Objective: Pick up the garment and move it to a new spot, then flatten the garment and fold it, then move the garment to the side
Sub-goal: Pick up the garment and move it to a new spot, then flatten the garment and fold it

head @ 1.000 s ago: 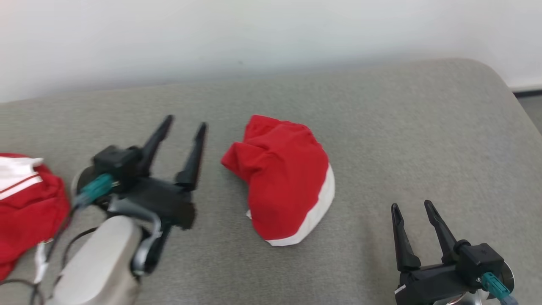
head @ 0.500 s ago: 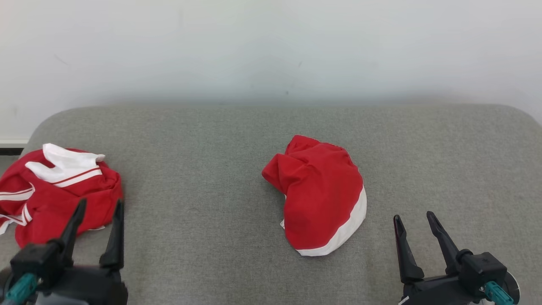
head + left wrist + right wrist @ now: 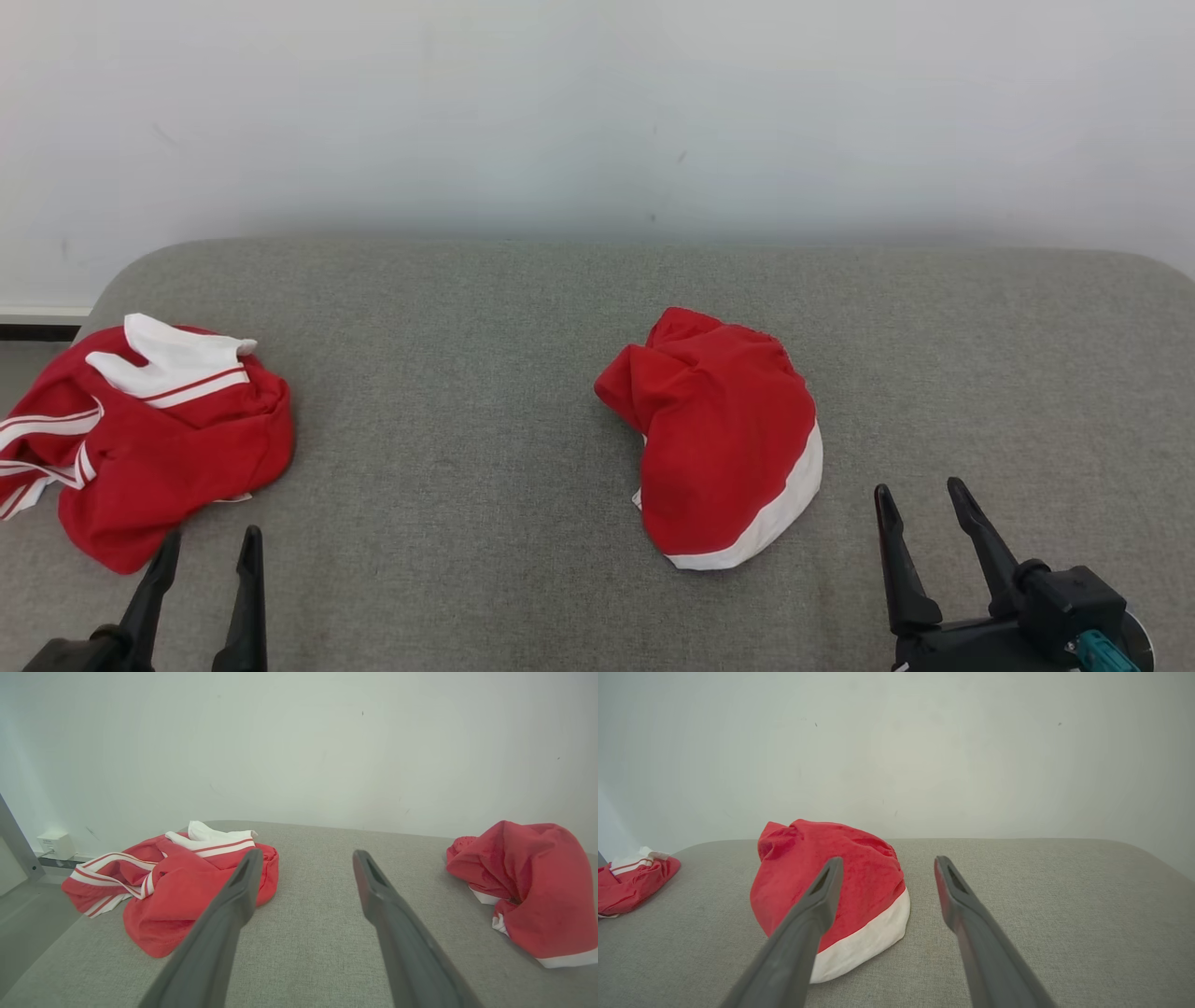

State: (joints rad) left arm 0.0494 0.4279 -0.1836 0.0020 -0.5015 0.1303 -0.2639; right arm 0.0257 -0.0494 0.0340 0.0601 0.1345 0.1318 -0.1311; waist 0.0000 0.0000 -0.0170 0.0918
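**Left gripper (image 3: 212,537) withdrawn from red garment (image 3: 728,439)**

It is held low, fingers spread wide and empty, just short of a striped garment (image 3: 159,439). The right gripper (image 3: 918,487) is likewise spread, empty, near the red garment, which is crumpled mid-way across the grey cushion (image 3: 467,373).

Left gripper (image 3: 306,853) above a grey cushion (image 3: 317,933), with two red garments.
Item 1, fingers (image 3: 219,933): two, dark, rising from the bottom edge, spread wide, nothing between them. Item 2, striped garment (image 3: 177,896): red with white stripes and a white flap, crumpled, at the cushion's left end, partly behind the left finger. Item 3, banded garment (image 3: 537,882): red with a white band along its lower edge, bunched into a mound, at the right, cut by the frame edge, well apart from item 2. Item 4, wall (image 3: 299,742): pale, plain, behind the cushion. Item 5, white box (image 3: 56,844): small, low on the wall at far left, beside a slanting grey post (image 3: 16,835).
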